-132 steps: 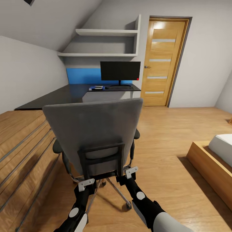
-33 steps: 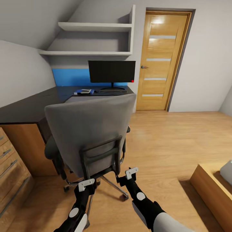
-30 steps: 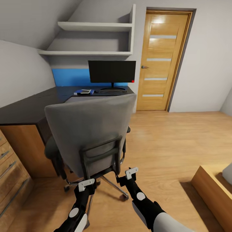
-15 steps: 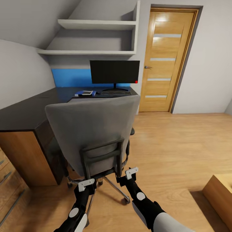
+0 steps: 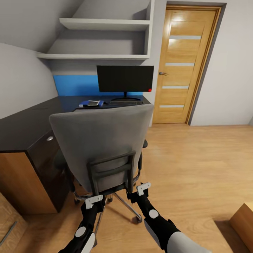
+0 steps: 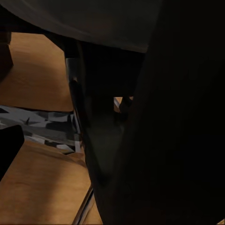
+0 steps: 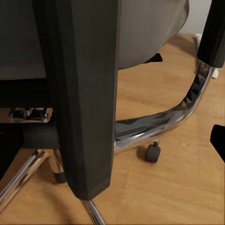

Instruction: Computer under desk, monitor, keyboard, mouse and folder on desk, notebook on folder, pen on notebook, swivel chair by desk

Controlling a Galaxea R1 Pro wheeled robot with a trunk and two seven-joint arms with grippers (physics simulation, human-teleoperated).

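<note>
While the swivel chair (image 5: 102, 147) is seen from behind, standing just beside the black drawer unit of the desk (image 5: 31, 123), both arms are held at the black frame low on its backrest. The left gripper (image 5: 94, 201) and right gripper (image 5: 142, 188) are pressed close to that frame; whether either is open or closed cannot be told. On the desk, beyond the chair, the monitor (image 5: 125, 78) is set upright with the keyboard (image 5: 125, 103) directly in front of its base. Beside the keyboard, away from the door (image 5: 184, 66), the blue folder (image 5: 90, 104) is laid flat with a paler item on it.
</note>
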